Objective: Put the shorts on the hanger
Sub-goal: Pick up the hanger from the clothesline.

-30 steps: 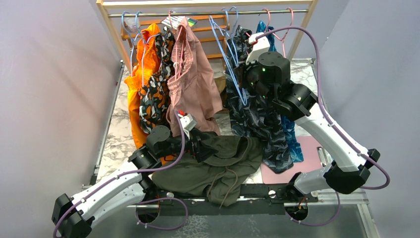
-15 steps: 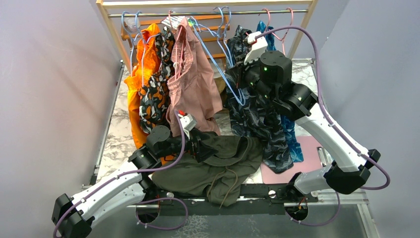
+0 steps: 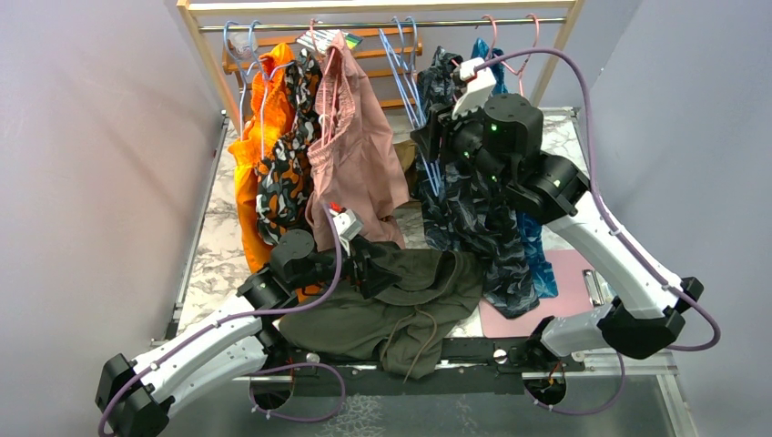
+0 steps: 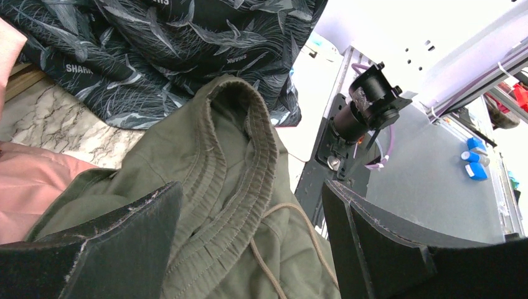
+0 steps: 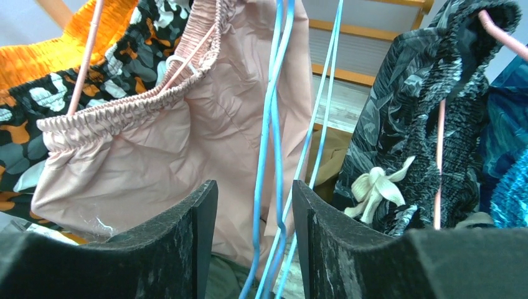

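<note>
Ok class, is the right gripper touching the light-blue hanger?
Cannot tell. In the right wrist view the hanger runs between the open jaws of the right gripper; one wire crosses a finger's edge, contact unclear.

Olive-green shorts (image 3: pixel 401 309) crumpled on table (image 3: pixel 214 238) (drawstring loose), light-blue hanger (image 5: pixel 274 124) hanging from rail (image 3: pixel 364 25).

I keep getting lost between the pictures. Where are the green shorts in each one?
Top view: the green shorts lie bottom middle, on the table's near edge.
Left wrist: green shorts fill the lower middle, waistband pointing up.
Right wrist: only a green sliver at the bottom edge, probably them.
Shared landmark: the leaf-print shorts, dark and hanging, show in all three views.
</note>
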{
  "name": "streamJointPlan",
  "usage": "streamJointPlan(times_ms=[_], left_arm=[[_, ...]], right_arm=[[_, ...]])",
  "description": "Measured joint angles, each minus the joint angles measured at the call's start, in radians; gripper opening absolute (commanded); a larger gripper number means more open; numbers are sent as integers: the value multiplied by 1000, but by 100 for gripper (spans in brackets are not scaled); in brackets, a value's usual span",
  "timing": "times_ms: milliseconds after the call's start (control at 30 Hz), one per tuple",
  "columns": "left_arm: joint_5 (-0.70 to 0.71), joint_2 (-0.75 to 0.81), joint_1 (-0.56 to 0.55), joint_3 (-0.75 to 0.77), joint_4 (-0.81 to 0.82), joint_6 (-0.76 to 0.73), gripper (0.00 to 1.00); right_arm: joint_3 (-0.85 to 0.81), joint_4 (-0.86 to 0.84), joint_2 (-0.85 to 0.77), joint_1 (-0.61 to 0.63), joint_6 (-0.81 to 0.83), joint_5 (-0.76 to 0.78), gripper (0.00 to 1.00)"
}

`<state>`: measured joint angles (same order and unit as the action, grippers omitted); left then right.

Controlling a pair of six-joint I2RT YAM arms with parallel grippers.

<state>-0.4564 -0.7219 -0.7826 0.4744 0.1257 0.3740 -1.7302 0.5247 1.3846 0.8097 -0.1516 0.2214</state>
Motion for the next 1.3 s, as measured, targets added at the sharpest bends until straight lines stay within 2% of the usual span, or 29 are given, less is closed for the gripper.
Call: streamJointPlan(times_ms=[133,300,400,833,1300], left_arm=[[0,-5,0,0,0,0,84],[0,-11,0,0,0,0,84],[-1,-11,0,0,0,0,84],[-2,-16,0,0,0,0,84],[-4,-17,0,0,0,0,84]], right_arm=[[-2,0,-30,0,6,4,51],[-10,-5,-63,0,22,40,43],[-18,-10,-68,0,22,41,42],[-72,-5,-27,-2,-45,-181,43],[-85,-7,-3,-2,-84,-227,43]])
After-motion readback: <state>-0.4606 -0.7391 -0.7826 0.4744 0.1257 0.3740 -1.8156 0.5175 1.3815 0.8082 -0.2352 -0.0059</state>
